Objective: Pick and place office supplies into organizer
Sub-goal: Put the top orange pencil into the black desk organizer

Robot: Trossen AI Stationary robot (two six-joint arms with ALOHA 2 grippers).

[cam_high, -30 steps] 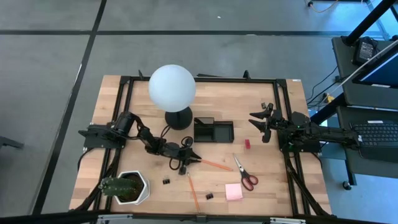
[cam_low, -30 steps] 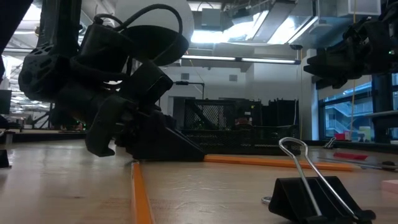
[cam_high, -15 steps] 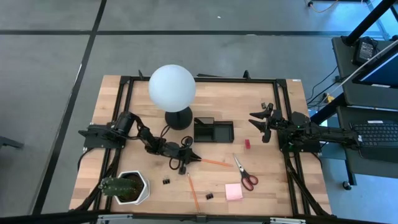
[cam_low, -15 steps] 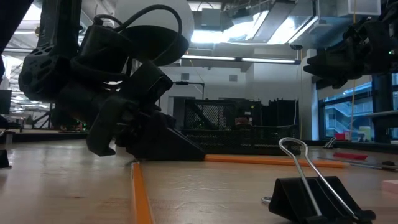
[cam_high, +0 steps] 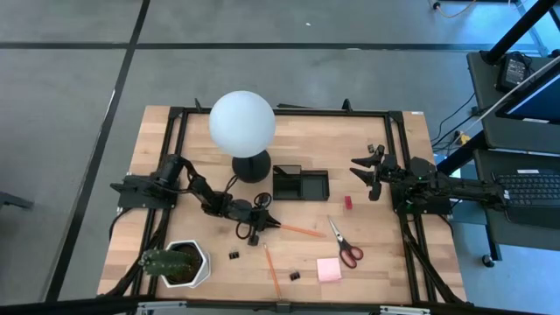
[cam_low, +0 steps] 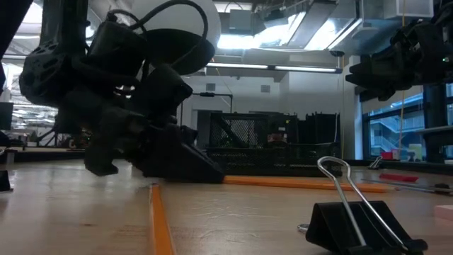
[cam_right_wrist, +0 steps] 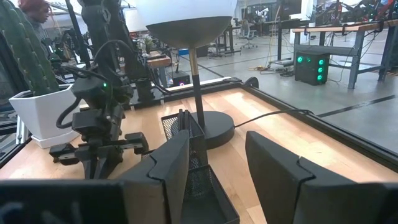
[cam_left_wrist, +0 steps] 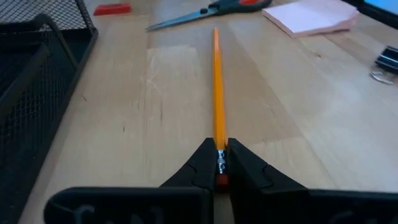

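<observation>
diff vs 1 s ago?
The left gripper closed on the eraser end of the orange pencil and has risen slightly. The right gripper stayed open and parked; scissors, sticky pad and organizer unchanged.

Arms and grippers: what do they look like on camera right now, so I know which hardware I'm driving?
Both arms are dark, jointed links with black cables looped alongside. The left gripper has two matte black fingers tapering to wedge tips. The right gripper has broad, flat black fingers with angular edges.

Grey floor point(cam_high: 70, 79), ceiling strip lights point(cam_low: 283, 67), side desk point(cam_high: 516, 122)
</observation>
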